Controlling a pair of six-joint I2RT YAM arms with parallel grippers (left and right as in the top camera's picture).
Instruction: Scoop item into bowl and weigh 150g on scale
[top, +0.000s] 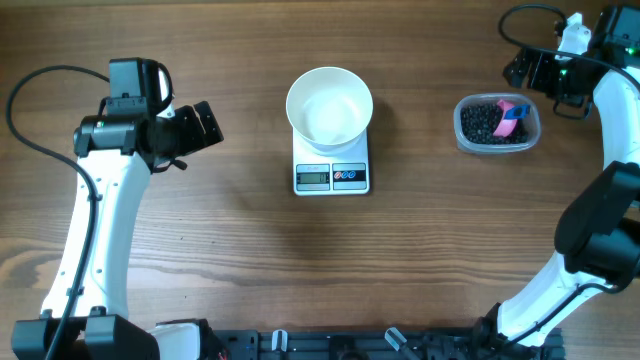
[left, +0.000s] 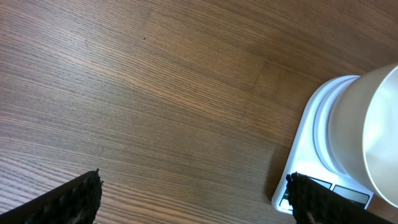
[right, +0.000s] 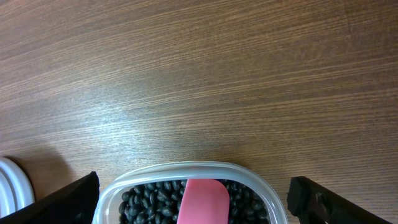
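Empty and wide open, the black right gripper (right: 193, 182) hovers by the clear plastic tub (right: 186, 165) of black beans (right: 143, 202). Its pink scoop (right: 204, 200) lies dead ahead, centred.

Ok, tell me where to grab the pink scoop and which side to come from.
Grip the pink scoop across its width, probably at the end lying clear on the beans, coming from above: it rests inside the clear tub, whose walls block a sideways approach. The open right gripper is nearest.
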